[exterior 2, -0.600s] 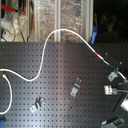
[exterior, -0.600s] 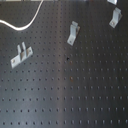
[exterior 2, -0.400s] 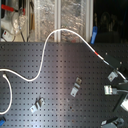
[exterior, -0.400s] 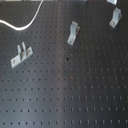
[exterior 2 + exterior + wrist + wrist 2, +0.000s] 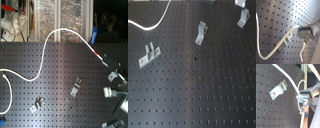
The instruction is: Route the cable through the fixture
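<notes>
Black perforated board (image 5: 203, 95), its holes in a regular grid, seen in both exterior views. Three metal brackets stand on it, well apart: one (image 5: 148, 55) at the first exterior view's left, one (image 5: 201, 33) near centre, one (image 5: 243, 18) at upper right. A white cable (image 5: 45, 55) lies looped across the board.

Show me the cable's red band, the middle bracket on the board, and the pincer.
Red band (image 5: 96, 51), second exterior view: the short red stretch of the white cable.
Middle bracket (image 5: 201, 33), first exterior view: its upright metal face.
Pincer (image 5: 302, 30), first wrist view: its tip, at the cable's end.
</notes>
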Robot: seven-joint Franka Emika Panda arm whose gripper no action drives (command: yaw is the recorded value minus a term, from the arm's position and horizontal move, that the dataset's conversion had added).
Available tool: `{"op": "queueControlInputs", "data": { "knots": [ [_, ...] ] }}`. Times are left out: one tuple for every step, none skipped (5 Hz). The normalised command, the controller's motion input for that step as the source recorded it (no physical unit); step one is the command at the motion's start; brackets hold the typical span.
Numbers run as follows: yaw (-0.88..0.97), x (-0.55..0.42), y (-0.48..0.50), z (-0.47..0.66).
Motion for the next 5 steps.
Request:
{"op": "queueControlInputs", "data": {
  "knots": [
    [-0.09, 0.615, 0.791, 0.03],
    [-0.08, 0.627, 0.786, 0.03],
    [0.00, 0.597, 0.807, 0.02],
    [0.00, 0.496, 0.805, 0.01],
    [0.00, 0.377, 0.616, 0.01]
  ]
}}
